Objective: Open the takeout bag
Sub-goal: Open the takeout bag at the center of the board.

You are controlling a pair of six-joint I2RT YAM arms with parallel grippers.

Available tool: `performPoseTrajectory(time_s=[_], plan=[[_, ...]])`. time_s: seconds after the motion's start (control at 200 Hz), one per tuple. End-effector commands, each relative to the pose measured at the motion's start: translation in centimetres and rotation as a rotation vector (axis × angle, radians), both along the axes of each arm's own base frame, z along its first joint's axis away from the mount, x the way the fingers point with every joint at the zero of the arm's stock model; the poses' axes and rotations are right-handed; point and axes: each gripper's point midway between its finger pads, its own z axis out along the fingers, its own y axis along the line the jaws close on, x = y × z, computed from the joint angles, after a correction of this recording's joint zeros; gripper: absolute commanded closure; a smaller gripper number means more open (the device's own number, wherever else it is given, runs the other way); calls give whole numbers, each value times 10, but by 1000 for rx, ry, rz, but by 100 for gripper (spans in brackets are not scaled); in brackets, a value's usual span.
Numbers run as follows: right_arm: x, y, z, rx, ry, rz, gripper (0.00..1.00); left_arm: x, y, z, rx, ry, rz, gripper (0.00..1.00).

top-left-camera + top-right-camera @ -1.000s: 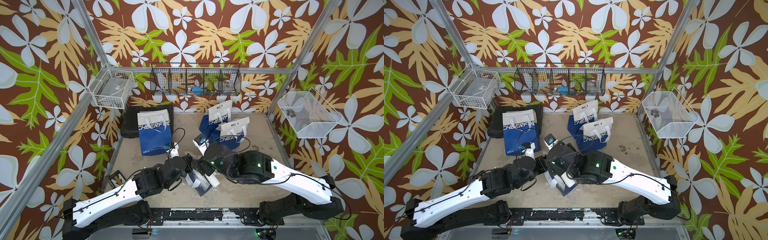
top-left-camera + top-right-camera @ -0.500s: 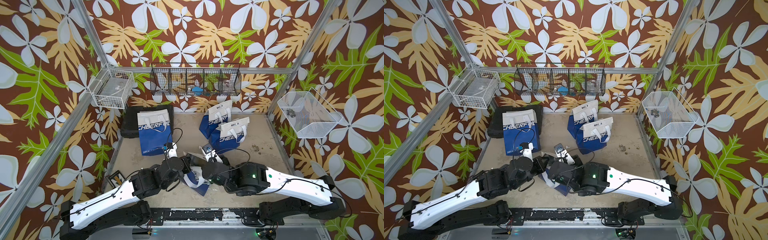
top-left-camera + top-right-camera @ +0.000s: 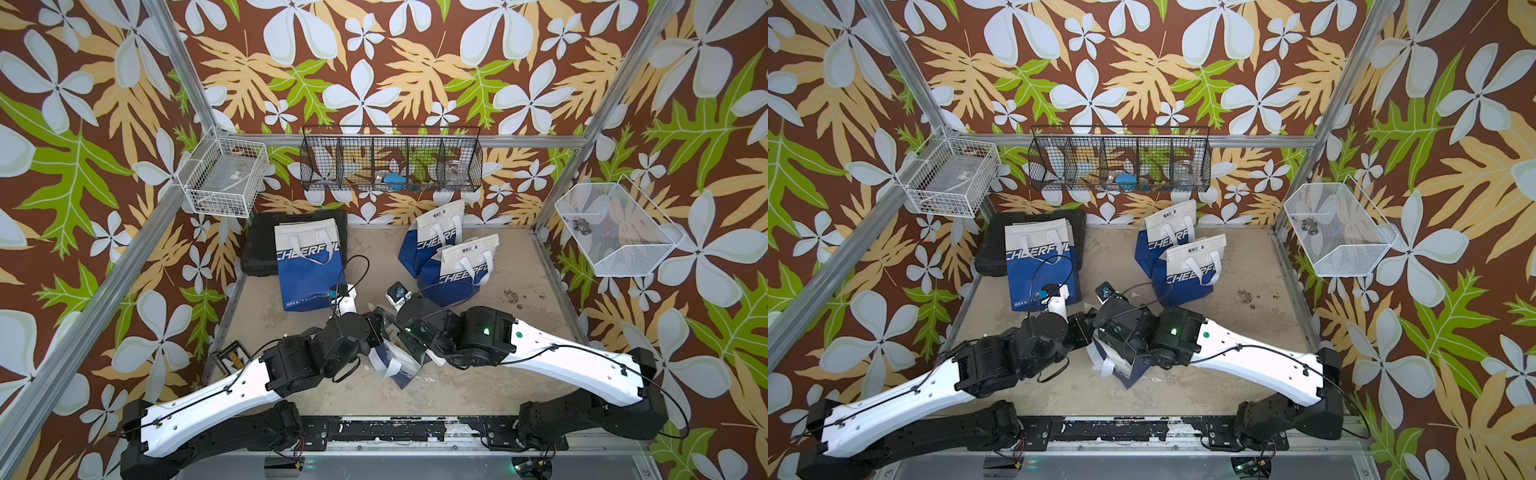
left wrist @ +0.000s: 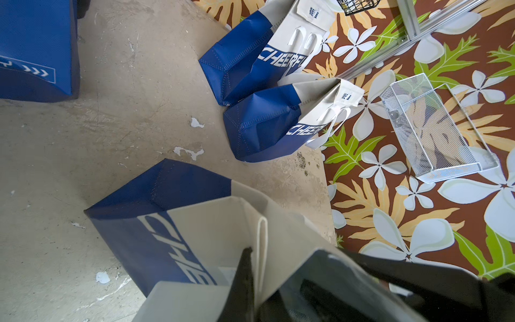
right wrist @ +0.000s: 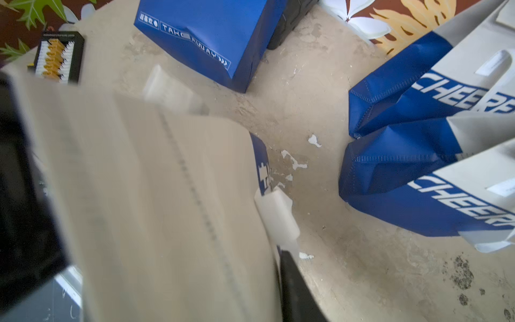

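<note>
The takeout bag [image 3: 394, 365], blue below and pale grey above, stands near the front middle of the bench [image 3: 498, 374], tilted, between the two arms. The left claw [image 3: 380, 330] is clenched on the bag's upper edge on its own side. In the left wrist view a dark finger [image 4: 245, 278] lies against the grey wall beside a white handle strap [image 4: 262, 237]. The right claw [image 3: 402, 336] is closing on the opposite upper edge. In the right wrist view the grey wall of the bag [image 5: 167, 209] fills most of the picture, with one black finger [image 5: 292, 290] pressed along its outer face. In a top view a narrow gap of the bag's mouth shows between the two claws; what lies inside is too small to tell. Three more bags of the same kind stand farther back: one [image 3: 307, 266] leans on a black case [image 3: 262, 241] at the rear left, and two [image 3: 432, 241] [image 3: 457, 270] stand touching at the rear right. A black wire basket [image 3: 390, 166] hangs on the back wall, a white wire basket [image 3: 224, 183] on the left wall and a white mesh basket [image 3: 615, 237] on the right.
</note>
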Motion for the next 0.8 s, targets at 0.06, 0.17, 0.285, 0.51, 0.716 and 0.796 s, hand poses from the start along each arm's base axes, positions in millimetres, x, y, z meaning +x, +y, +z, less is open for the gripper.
performPoseTrajectory(time_s=[0.06,0.17,0.285,0.51,0.716,0.796], plan=[[29,-9,35,-25,-62,-32,100,18,17,11,17,-39,48,100],[51,-8,45,-21,-52,-30,99,25,22,11,25,-37,55,100],[61,-7,32,-59,-36,-21,60,28,19,12,40,-42,50,100],[44,-24,17,-35,4,-20,60,31,21,10,66,-44,56,100],[25,-32,14,15,37,29,96,34,17,7,74,-40,46,100],[29,-23,10,6,39,47,100,35,15,10,74,-53,39,100]])
